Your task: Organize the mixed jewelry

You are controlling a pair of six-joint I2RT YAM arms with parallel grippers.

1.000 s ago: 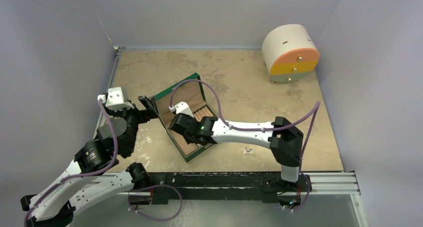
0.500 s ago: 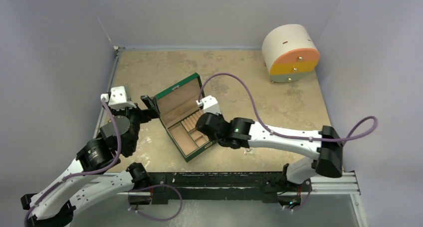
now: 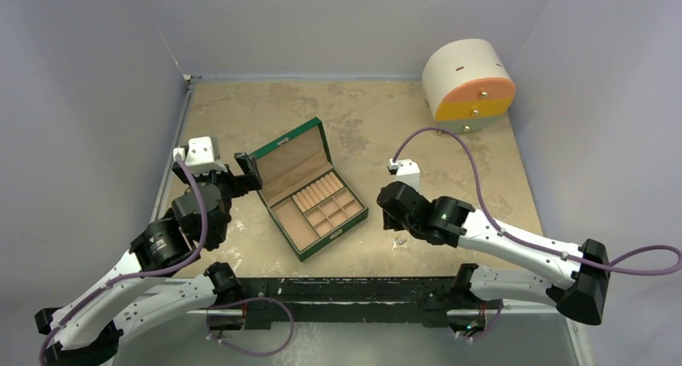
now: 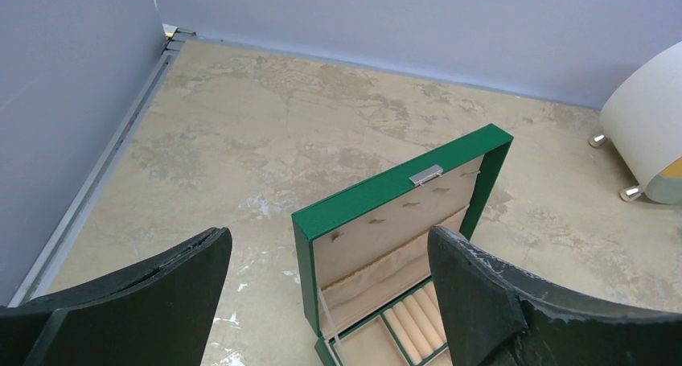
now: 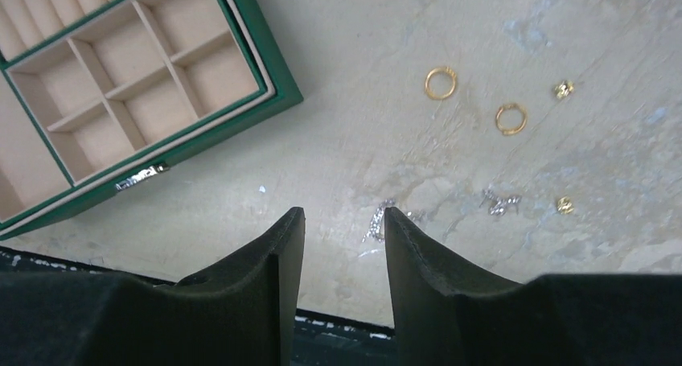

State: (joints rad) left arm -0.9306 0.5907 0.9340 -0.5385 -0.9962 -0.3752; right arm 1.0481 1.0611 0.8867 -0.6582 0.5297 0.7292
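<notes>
My right gripper (image 5: 344, 215) hovers part-open, empty, above the mottled tan tabletop (image 5: 362, 141). Loose jewelry (image 5: 511, 118) lies beside the open green compartment box (image 5: 277, 100): small gold rings (image 5: 441, 83), silver bits (image 5: 500, 203). I should centre one piece between the jaws before closing.

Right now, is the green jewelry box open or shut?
Open. The green box has its lid raised, tan lining exposed, and its divided compartments lie uncovered.

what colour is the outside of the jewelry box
The box is dark green outside and tan inside. It shows best in the left wrist view.
</notes>
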